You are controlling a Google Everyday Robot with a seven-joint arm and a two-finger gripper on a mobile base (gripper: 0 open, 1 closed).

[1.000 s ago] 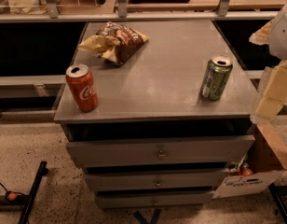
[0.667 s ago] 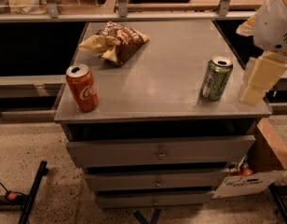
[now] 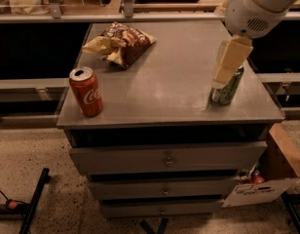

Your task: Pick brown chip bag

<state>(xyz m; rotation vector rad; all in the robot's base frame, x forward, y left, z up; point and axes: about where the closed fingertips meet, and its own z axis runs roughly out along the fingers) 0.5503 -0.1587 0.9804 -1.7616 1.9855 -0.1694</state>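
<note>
Drawers [image 3: 164, 157]: stacked on the cabinet's front face, all pushed in.
Red cola can [image 3: 85, 91]: stood upright at the front-left corner of the cabinet top [image 3: 174, 82].
Green soda can [image 3: 228, 90]: stood upright near the front-right corner of the cabinet, its upper half hidden behind the gripper.
Gripper [image 3: 231, 60]: hung nose-down over the cabinet's right side, in front of the green soda can as the camera saw it. Whether it touched the can could not be told, but it was open.
Arm [image 3: 257, 6]: reached in from above the cabinet's far-right corner.
Brown chip bag [image 3: 121, 44]: lay crumpled on the cabinet's far-left part, well apart from the gripper and from both cans.
Change: a second before, the gripper sat off the cabinet's right edge. It had since swung in over the top, while the bag and both cans kept their places.
Meaning: the approach looked under way but the grasp had not begun. The gripper probably had to cross toward the cabinet's far-left, and the green soda can below it could be clipped on the way (a nudge might tip it).
</note>
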